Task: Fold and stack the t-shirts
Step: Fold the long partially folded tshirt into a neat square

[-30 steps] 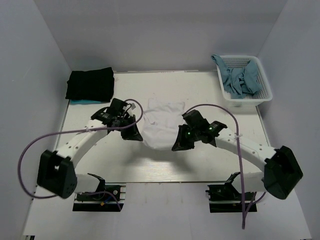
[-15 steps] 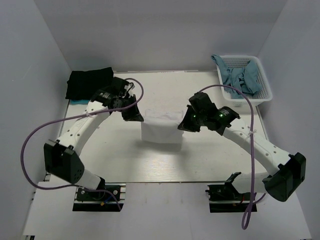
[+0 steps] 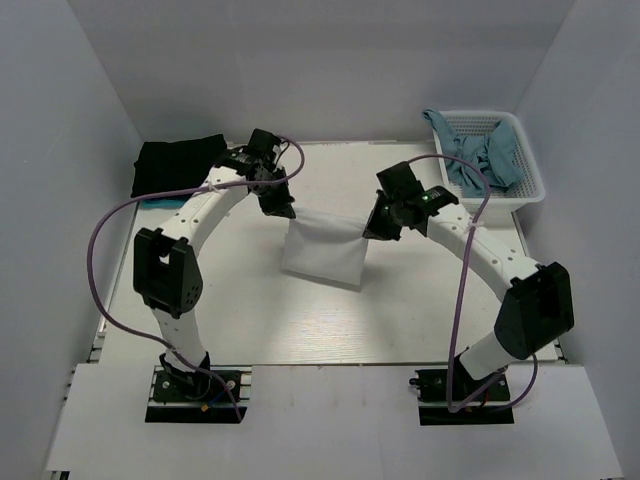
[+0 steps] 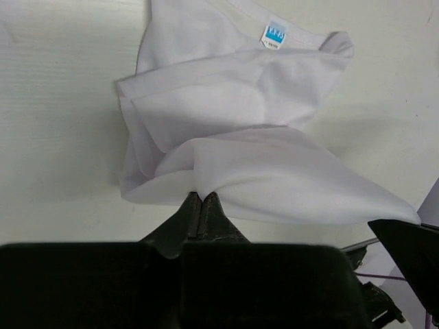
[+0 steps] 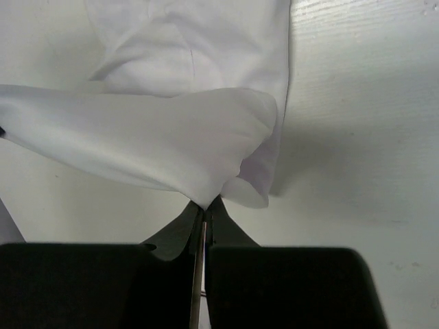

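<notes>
White t-shirt (image 3: pixel 325 255) moved back, pinched by left claw (image 3: pixel 285 209), right claw (image 3: pixel 371 231).

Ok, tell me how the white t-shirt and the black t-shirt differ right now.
The plain white cloth t-shirt is pinched by the left pincer and the right pincer, both shut; the plain black cloth t-shirt is untouched. The white one hangs stretched between them mid-table; the black one lies bundled compactly at the far left corner. Both show no print.
</notes>
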`<state>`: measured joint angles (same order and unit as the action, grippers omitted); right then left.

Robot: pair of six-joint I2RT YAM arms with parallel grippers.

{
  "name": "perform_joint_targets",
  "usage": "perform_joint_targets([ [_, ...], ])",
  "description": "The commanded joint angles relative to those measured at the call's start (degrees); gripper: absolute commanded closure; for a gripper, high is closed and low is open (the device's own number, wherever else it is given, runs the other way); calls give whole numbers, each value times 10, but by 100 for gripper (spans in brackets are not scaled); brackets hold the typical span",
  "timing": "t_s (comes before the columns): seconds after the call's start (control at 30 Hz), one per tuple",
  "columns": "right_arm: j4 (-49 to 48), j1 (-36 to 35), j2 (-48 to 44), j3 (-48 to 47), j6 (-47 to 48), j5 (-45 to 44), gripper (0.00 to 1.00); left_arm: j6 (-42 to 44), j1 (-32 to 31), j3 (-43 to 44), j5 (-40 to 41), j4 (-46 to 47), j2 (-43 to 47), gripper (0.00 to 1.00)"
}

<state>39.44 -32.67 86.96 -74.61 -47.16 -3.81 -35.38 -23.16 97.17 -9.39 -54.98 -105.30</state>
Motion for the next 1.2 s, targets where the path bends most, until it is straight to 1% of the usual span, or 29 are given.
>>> perform_joint_targets([
  [0.0,-16,32,24,-33,19,19,100,7,15,48,49,10,-16,100],
  [0.07,-37,49,35,-38,17,24,100,7,22,73,49,18,-41,100],
  [0.1,-40,53,52,-39,15,27,100,7,22,99,33,27,-71,100],
  [0.17,-55,69,64,-48,15,31,100,14,22,128,25,27,-102,100],
  [0.23,-60,75,99,-57,26,61,100,14,27,166,17,27,-147,100],
  [0.27,-47,86,111,-84,32,67,100,14,27,181,17,21,-163,100],
  [0.33,-27,95,175,-124,33,67,100,14,32,222,7,27,-204,100],
  [0.37,-27,99,186,-132,32,67,100,14,32,222,-1,27,-216,100],
  [0.47,-17,110,227,-163,13,47,100,14,37,237,-36,70,-242,100],
  [0.5,-23,119,237,-168,1,41,100,14,37,243,-47,108,-250,97],
  [0.53,-28,120,240,-168,-6,4,100,14,37,243,-53,126,-259,91],
  [0.57,-38,124,247,-164,-26,-4,98,14,37,243,-62,145,-259,86],
  [0.6,-48,133,254,-164,-30,-8,89,19,37,243,-75,167,-264,75],
  [0.63,-66,136,260,-163,-31,-6,75,19,37,243,-86,189,-271,24],
  [0.67,-80,138,270,-162,-34,-5,42,19,37,254,-102,189,-272,0],
  [0.7,-87,145,272,-164,-25,1,29,28,37,267,-102,189,-272,0],
  [0.73,-103,146,272,-168,-18,21,10,28,37,275,-102,184,-272,0],
  [0.8,-115,143,265,-183,23,30,10,40,37,275,-102,178,-253,0],
  [0.83,-115,141,252,-194,35,32,10,40,37,267,-88,178,-241,0],
  [0.87,-116,141,247,-198,69,32,10,45,37,246,-81,178,-229,0],
  [0.93,-99,141,218,-200,79,54,10,54,37,226,-75,173,-190,0],
  [0.97,-105,140,210,-195,109,73,10,60,30,206,-69,173,-179,0],
  [1.0,-105,139,202,-187,109,79,10,67,24,194,-74,173,-159,0],
  [1.03,-134,139,184,-152,123,106,10,67,24,156,-92,185,-149,0],
  [1.07,-153,136,169,-133,120,155,10,67,24,132,-112,202,-140,0],
  [1.1,-192,136,162,-99,112,173,10,62,18,107,-149,221,-132,0],
  [1.13,-219,136,152,-63,92,192,10,62,18,67,-161,237,-126,0],
  [1.17,-283,134,153,-50,81,233,10,57,18,54,-167,260,-120,0],
])
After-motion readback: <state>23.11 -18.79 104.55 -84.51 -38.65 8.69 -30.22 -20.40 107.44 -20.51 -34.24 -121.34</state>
